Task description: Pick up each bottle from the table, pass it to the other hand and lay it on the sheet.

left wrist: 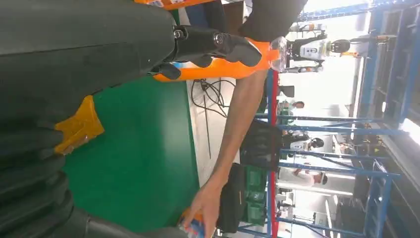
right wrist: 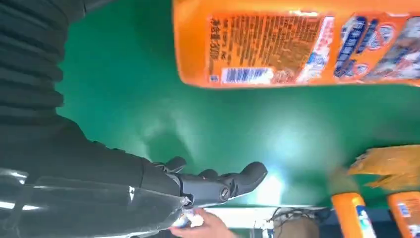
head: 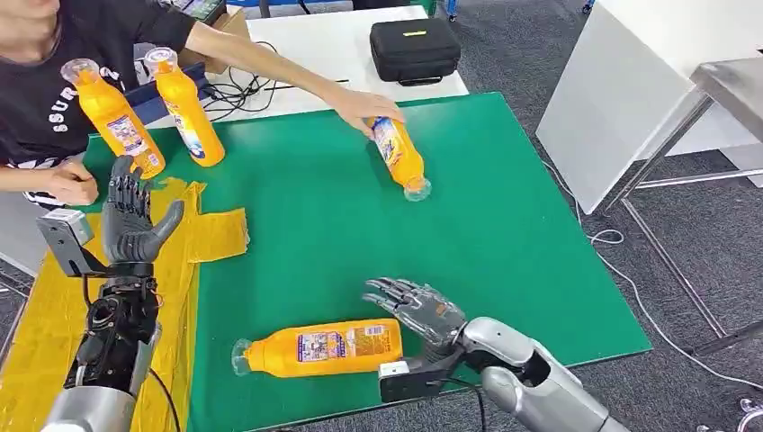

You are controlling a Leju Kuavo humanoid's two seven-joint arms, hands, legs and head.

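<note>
An orange bottle (head: 319,347) lies on its side on the green table (head: 504,234) near the front edge, its base close to my right hand (head: 416,310), which is open with fingers spread just beside it, not touching. In the right wrist view that bottle (right wrist: 297,42) lies past the fingers (right wrist: 223,183). My left hand (head: 135,220) is raised and open over the yellow sheet (head: 193,238). Two orange bottles (head: 112,117) (head: 187,106) stand at the sheet's far end. A person's hand (head: 360,106) holds a fourth bottle (head: 399,155) lying on the table's far side.
A person in a black shirt sits at the far left, an arm stretched over the table. A black case (head: 414,47) and cables lie on a white table behind. A white cabinet (head: 612,99) stands to the right of the green table.
</note>
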